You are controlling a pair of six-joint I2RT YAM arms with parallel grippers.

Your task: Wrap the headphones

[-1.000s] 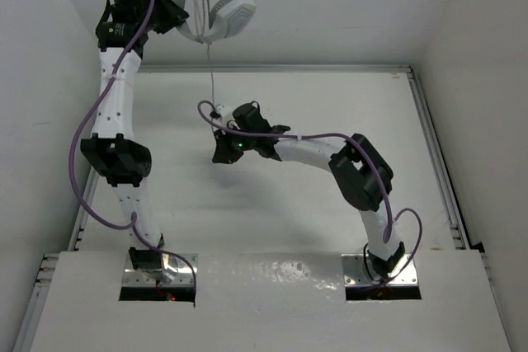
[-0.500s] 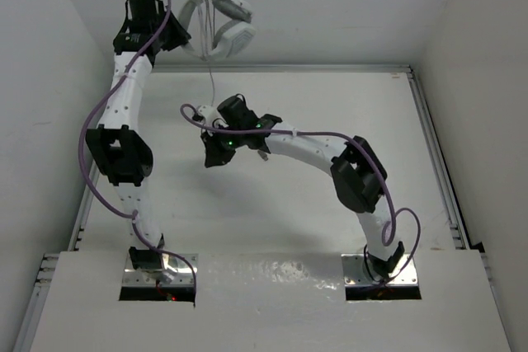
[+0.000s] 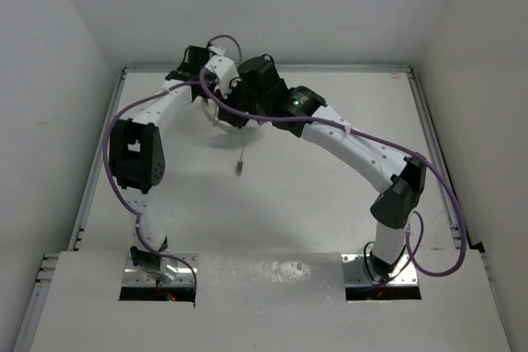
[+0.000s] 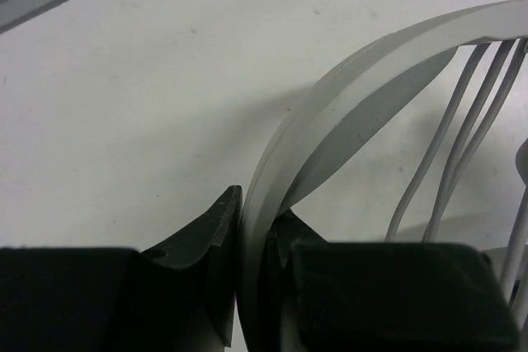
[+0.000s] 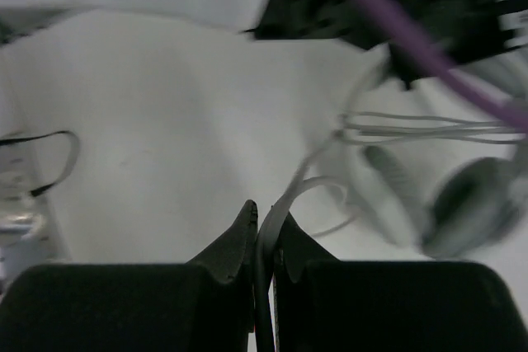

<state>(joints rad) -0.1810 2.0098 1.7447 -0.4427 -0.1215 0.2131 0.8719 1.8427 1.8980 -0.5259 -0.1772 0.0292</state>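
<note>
The white headphones (image 4: 346, 96) hang between my two grippers at the back of the table. My left gripper (image 4: 257, 204) is shut on the curved headband (image 4: 272, 171), and several turns of the thin pale cable (image 4: 445, 146) cross the band beside it. My right gripper (image 5: 264, 212) is shut on the cable (image 5: 285, 199), with a blurred ear cup (image 5: 462, 212) to its right. In the top view both wrists meet near the back edge and hide most of the headphones (image 3: 216, 114). The cable's small plug (image 3: 240, 166) dangles below them.
The white table (image 3: 330, 220) has a raised rail (image 3: 429, 138) on its right side and one along the back. White walls close in left, right and behind. Purple arm cables (image 3: 272, 119) loop close to both wrists.
The left arm has swung the headphones down from high at the back to low over the table. The right arm has moved up and back to them, still gripping the cable.
</note>
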